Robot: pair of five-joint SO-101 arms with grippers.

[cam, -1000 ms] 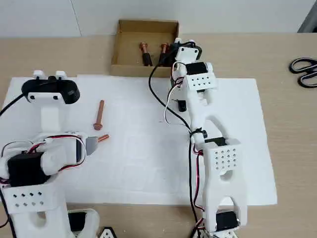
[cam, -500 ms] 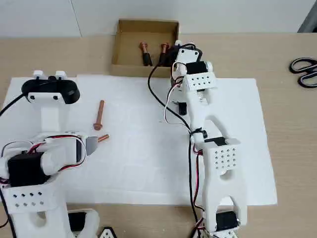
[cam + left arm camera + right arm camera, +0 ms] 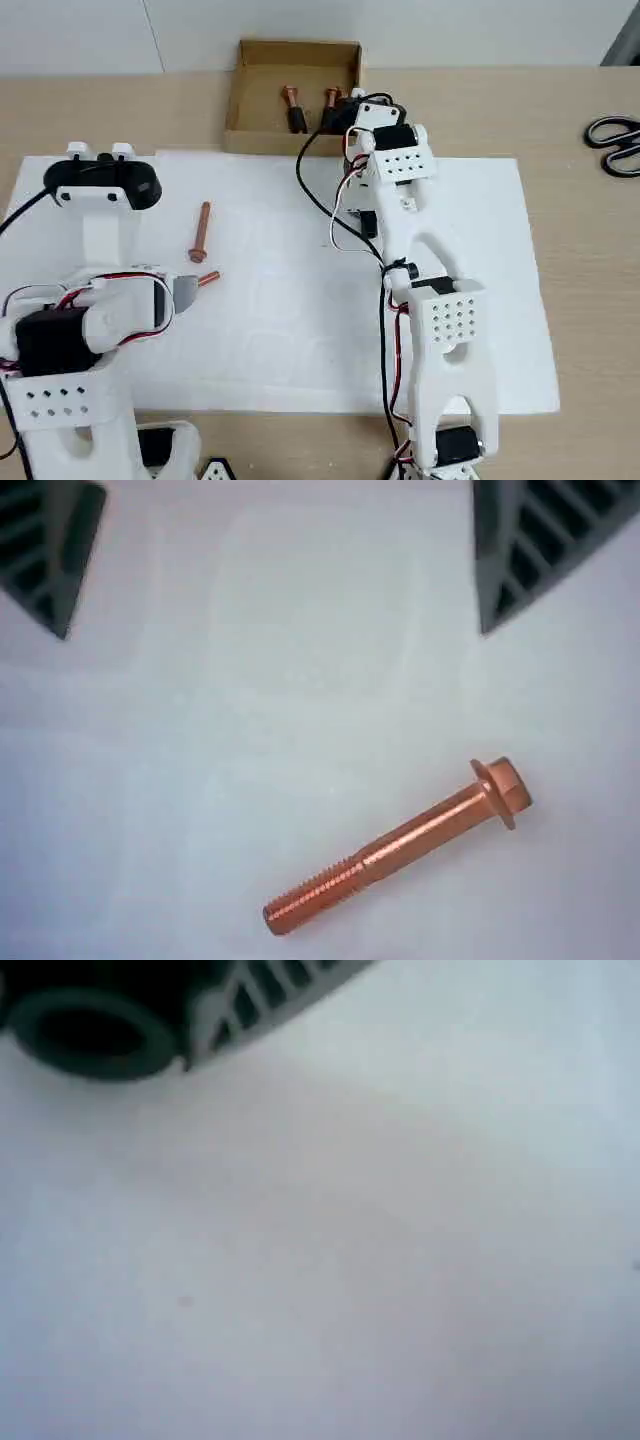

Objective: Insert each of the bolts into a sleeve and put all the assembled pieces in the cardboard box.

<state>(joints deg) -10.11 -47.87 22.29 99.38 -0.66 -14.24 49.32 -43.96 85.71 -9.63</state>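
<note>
Wooden worktop (image 3: 580, 250) under a white sheet (image 3: 300, 340), cardboard box (image 3: 240, 100) at the far edge with two assembled pieces (image 3: 293, 108) already inside. Over to the left pincer (image 3: 272, 620) — spread wide, gripping nothing, poised above a bare copper bolt (image 3: 395, 850) flat on the sheet. Lies off to one side of the gap, long axis slanted to the line between the tips, so probably calls for a shift and a wrist turn before closing. Second bolt (image 3: 201, 232) near, also on the left arm's side. By the right arm (image 3: 400, 160), a dark sleeve (image 3: 90, 1035) — gripped or not, cannot tell.
</note>
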